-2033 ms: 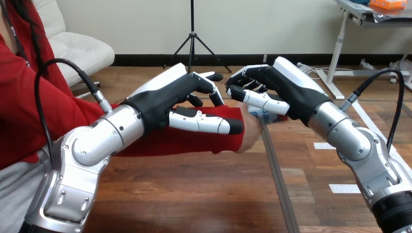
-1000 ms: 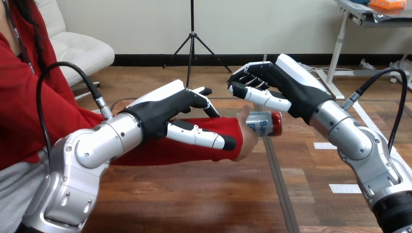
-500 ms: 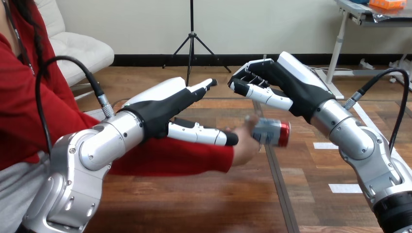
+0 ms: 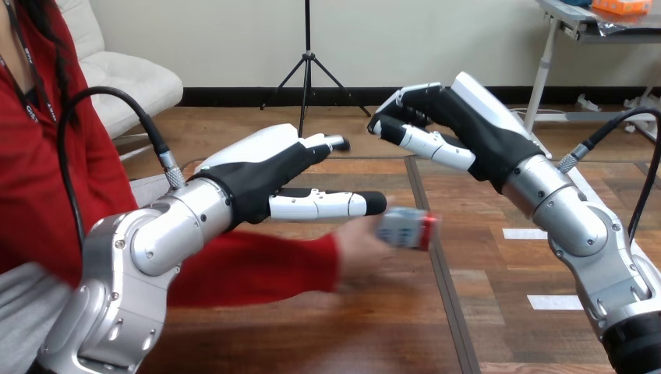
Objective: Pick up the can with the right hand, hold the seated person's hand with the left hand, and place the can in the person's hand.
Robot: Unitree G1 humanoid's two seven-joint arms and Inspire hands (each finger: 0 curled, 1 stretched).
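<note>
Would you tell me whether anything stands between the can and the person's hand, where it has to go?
Nothing visible does: the can already lies in the person's hand, above the table. The left hand hovers over it with straight fingers, and the right hand is higher, apart from the can.

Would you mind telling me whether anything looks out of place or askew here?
The can lies sideways in the person's hand, not upright. The left hand is open above the person's sleeve, apart from it. The right hand is curled and empty. No spill or damage shows.
</note>
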